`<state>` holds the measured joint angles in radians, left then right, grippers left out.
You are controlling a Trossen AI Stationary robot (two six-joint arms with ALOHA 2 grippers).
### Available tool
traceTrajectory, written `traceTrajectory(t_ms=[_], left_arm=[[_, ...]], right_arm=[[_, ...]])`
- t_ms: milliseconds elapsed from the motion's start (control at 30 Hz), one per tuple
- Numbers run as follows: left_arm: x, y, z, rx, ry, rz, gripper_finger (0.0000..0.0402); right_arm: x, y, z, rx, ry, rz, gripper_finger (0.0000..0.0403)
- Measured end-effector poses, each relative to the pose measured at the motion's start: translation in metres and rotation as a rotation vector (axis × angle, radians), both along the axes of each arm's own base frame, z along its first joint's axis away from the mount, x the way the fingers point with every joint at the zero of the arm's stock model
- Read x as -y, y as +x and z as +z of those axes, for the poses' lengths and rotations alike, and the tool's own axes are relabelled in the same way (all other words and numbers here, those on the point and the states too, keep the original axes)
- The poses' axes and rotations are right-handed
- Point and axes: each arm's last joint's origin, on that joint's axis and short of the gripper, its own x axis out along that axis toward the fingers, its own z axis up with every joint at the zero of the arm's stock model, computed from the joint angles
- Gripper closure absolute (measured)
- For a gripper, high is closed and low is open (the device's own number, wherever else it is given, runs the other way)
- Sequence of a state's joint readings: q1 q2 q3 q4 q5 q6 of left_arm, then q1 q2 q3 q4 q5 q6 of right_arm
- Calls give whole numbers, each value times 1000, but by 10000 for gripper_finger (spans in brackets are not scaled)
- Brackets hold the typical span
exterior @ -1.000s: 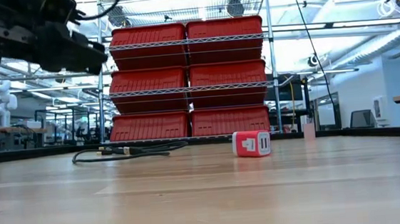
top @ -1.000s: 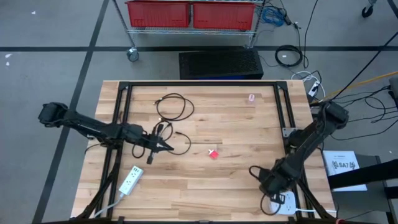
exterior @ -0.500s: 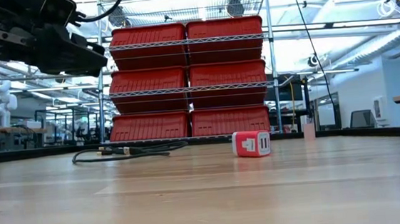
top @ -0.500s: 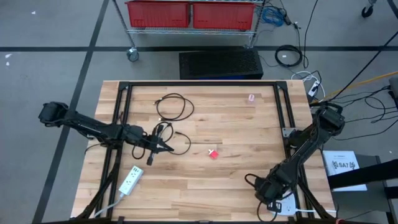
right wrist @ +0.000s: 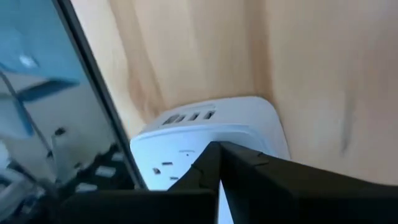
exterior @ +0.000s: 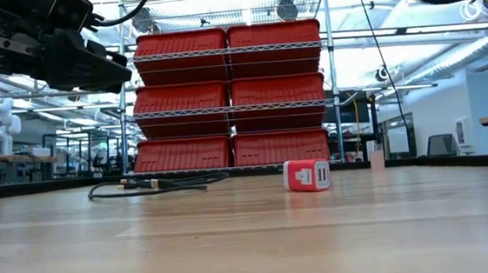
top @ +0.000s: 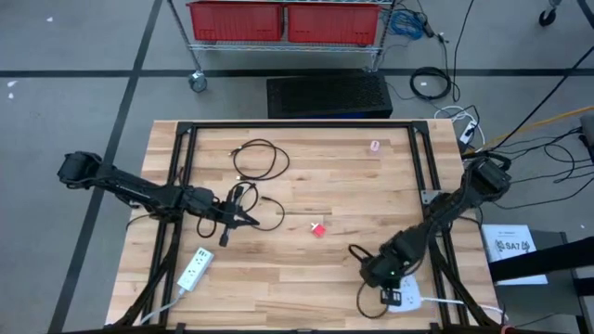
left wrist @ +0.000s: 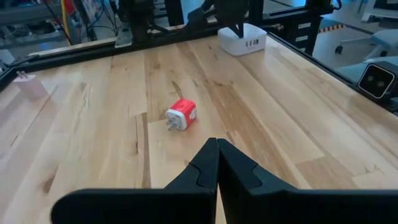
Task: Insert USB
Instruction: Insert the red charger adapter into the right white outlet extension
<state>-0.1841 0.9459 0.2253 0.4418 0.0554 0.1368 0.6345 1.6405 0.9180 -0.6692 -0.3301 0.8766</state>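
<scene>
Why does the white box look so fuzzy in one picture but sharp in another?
Right wrist view: the white box sits very close to the lens, so it blurs. Left wrist view: the same box is farther off and sharper. Low view: bright ceiling light washes out the top.

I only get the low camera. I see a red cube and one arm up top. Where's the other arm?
Observer: The right end effector is near the table's front right corner, shut, over a white hub.
Operator: Does the hub have holes?
Observer: Yes, a row of small ports on one side.
Operator: Is the red cube a plug?
Observer: It's a charger lying on its side, metal prongs showing.
Operator: Is the arm I see holding something?
Observer: No, the left end effector is shut and empty.
</scene>
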Motion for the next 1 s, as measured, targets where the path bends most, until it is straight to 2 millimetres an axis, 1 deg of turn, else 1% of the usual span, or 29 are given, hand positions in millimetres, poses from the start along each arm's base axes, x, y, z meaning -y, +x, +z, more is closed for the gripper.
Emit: traceTrajectory(t_ms=[133,233,333,600,800,1000], left_arm=[[0,0,0,-1,1,0,393],[0,0,0,-1,1,1,393],[0,0,0,-2,2,5,393],[0,0,0,-1,3,7,393],[0,0,0,-2,3,7,393],[0,0,0,-1,4,11,393]], right_arm=[[14,18,1,122,-22,-17,403],[27,33,2,242,-84,-49,403],[42,47,1,326,-130,-91,403],[72,75,-7,445,-201,-168,403],[85,90,-11,544,-232,-199,403],[88,96,-11,609,-230,-182,403]])
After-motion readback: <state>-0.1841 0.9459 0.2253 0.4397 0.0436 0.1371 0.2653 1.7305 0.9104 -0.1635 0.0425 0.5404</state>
